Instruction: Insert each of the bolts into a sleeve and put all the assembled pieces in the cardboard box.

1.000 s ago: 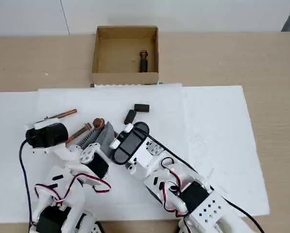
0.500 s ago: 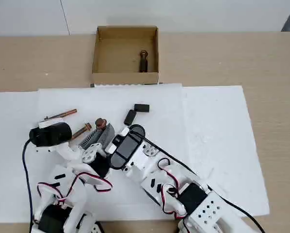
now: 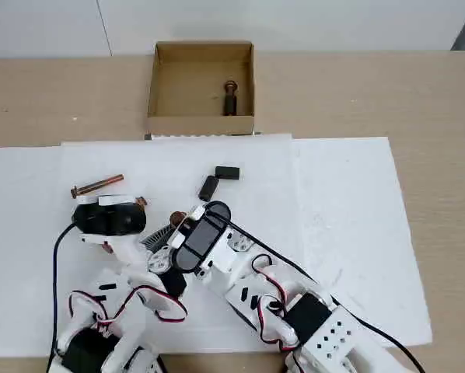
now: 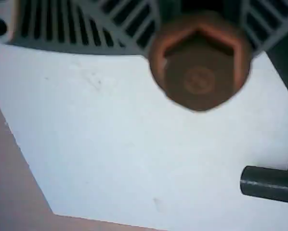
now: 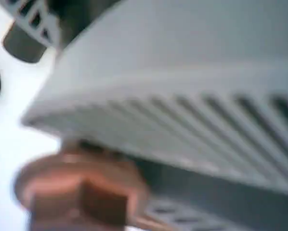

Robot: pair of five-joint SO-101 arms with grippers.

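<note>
- Cardboard box (image 3: pixel 200 124) holding one assembled piece (image 3: pixel 230 97).
- Left gripper (image 3: pixel 169 227) clamping bolt (image 4: pixel 199 72), near loose sleeves.
- Right gripper (image 3: pixel 201 216) crowding it, fingers hidden, cannot tell. Likely risk: bumping bolt askew or loose.
- Nearest sleeve (image 3: pixel 208 187) lying free, possibly rolling if nudged.

The high view looks down at a slant over the table (image 3: pixel 419 93), while both wrist views press close on one bolt (image 4: pixel 198 72).

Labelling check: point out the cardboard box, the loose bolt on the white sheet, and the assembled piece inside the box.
cardboard box (image 3: pixel 201 124), high view, on its front wall.
loose bolt (image 3: pixel 97 186), high view, on the middle of its shank.
assembled piece (image 3: pixel 230 97), high view, on the middle of its body.
</note>
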